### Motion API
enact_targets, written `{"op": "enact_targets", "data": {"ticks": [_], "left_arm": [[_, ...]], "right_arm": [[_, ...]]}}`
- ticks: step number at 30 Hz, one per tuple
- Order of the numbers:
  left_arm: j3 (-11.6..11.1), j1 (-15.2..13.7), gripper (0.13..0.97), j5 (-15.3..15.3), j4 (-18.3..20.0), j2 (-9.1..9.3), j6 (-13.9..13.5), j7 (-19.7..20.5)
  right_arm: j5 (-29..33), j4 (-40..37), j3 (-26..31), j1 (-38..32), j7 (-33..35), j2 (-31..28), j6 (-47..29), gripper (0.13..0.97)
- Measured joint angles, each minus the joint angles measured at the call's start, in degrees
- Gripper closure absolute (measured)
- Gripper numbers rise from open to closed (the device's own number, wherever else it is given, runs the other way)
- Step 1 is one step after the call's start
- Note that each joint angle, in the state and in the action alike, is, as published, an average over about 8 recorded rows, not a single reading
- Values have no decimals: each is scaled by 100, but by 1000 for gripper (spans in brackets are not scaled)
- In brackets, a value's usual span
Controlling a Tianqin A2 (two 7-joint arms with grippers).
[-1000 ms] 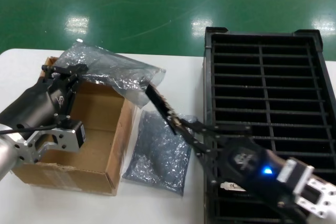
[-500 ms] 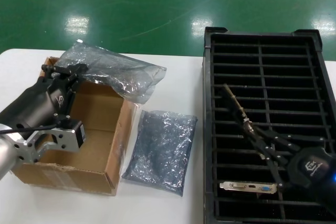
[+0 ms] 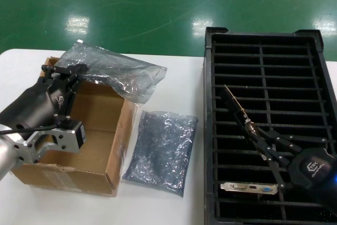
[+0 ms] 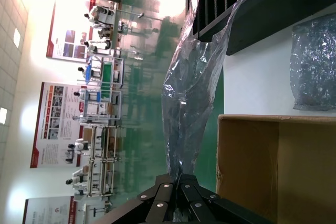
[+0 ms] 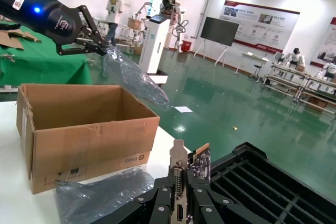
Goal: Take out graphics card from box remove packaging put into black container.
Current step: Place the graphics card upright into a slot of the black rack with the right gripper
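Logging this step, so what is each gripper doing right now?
Left gripper: shut on the packaging, held above the box.
Right gripper: shut on the graphics card, over the black container.

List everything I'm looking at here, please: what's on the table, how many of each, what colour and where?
graphics card: one held, dark with a silver bracket, tilted over the black container's left column of slots.
second card: one, silver port bracket showing, lying in a near slot of the container.
packaging: one clear grey plastic bag, held up over the box's far edge.
second bag: one grey crinkly bag, flat on the table between box and container.
box: one, brown cardboard, open, on the table's left side.
black container: one slotted black crate, on the right.
table: one, white.
left gripper: black, shut on the packaging.
right gripper: black, shut on the graphics card, above the container.
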State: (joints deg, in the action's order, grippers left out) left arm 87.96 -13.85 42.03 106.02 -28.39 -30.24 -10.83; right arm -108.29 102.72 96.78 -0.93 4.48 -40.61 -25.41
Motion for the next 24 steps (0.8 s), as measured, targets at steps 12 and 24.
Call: {"op": "enact_targets", "data": {"ticks": [12, 24], "left_arm": [[0, 0, 958, 0, 0, 0, 0, 0], [0, 0, 958, 0, 0, 0, 0, 0]], "right_arm": [[681, 308, 297, -282, -876, -546, -13, 929], [1548, 696, 829, -1548, -2387, -1565, -1304, 929]]}}
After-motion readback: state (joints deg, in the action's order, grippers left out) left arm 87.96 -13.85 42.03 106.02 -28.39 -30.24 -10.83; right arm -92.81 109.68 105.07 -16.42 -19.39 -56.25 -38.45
